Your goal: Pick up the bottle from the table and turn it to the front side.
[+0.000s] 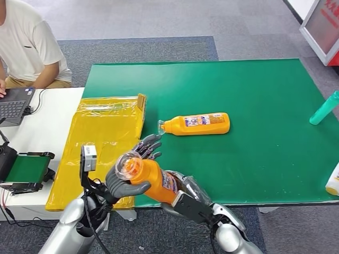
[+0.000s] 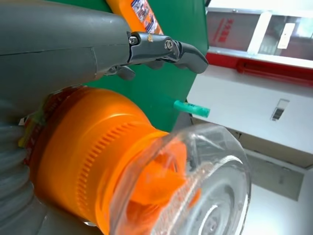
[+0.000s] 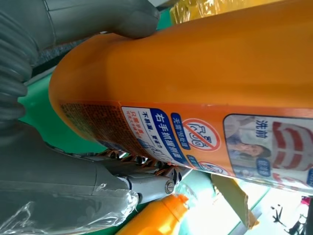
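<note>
I've got the orange bottle (image 1: 153, 179) held up off the worktop (image 1: 256, 164), just at its near edge, lying slanted with the clear cap (image 1: 127, 165) toward my left. My left hand (image 1: 132, 166) holds the cap end: thick thumb under the neck, darker fingers (image 1: 149, 144) stretched out beyond the far side. My right hand (image 1: 188, 198) grips the base end from below, fingers closed around the body; in the right wrist view the thumb (image 3: 110, 19) presses one side of the bottle and a finger (image 3: 147, 183) lies along the other, with the printed label (image 3: 207, 142) facing that camera. In the left wrist view the ribbed orange collar (image 2: 100, 147) and clear cap sit close to the lens, with one finger (image 2: 166, 49) stretched out past them. A second orange bottle (image 1: 197, 124) lies on its side further out on the green mat, cap pointing left, well apart from both hands. A teal bottle (image 1: 324, 108) lies at the right edge of the mat, and a white-and-yellow container (image 1: 333, 182) pokes in at the near right corner. A yellow package lies flat on the left part of the mat. A person (image 1: 29, 45) in a light shirt sits at the far left with a laptop (image 1: 14, 103), and a small green-screened device (image 1: 28, 169) sits nearer to me on the white table.
</note>
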Controlling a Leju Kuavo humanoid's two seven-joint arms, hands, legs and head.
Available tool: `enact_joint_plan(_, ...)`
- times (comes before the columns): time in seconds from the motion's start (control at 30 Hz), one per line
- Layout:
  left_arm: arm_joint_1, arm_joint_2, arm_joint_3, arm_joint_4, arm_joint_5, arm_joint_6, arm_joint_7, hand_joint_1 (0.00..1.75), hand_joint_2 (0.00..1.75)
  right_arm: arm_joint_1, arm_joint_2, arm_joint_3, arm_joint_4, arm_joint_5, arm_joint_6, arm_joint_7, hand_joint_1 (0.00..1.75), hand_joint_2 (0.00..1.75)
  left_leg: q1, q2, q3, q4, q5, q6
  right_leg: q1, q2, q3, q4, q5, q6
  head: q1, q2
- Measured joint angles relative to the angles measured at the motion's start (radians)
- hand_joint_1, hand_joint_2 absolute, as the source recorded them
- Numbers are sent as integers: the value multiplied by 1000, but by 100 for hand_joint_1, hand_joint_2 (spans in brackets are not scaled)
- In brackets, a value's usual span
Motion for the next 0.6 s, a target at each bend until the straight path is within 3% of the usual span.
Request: enact_joint_plan(0.6,-9,28,-44,12,-36,-32,-28,0,175,4,-33,-15,-94,20,11,23,175,175,-1,0,0,0,0,0,-1,0,0,0,0,0,0,0)
